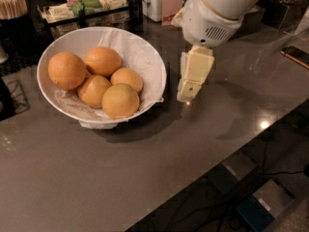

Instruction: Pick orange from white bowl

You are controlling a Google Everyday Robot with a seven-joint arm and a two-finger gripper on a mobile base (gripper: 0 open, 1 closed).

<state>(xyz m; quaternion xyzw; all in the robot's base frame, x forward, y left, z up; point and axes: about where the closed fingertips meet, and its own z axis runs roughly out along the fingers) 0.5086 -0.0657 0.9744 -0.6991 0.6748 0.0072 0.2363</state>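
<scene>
The white bowl (pixel 63 108) stands on the grey table at the left, lined with crumpled white paper (pixel 136 48). It holds several oranges. The orange (pixel 66 70), the largest and roundest one, lies at the bowl's left side. A paler yellowish one (pixel 120 101) lies at the front, and smaller ones sit between them. My gripper (pixel 186 94), cream-coloured under a white arm housing (pixel 212 18), hangs just right of the bowl's rim, well above the table. It is outside the bowl and holds nothing.
A tray of packets (pixel 84 6), a white container (pixel 154 1) and a toothpick holder (pixel 12 4) stand at the back. A phone (pixel 295 56) lies at the right. A black object (pixel 5 98) is at the left edge. The table's edge (pixel 227 151) runs diagonally at front right.
</scene>
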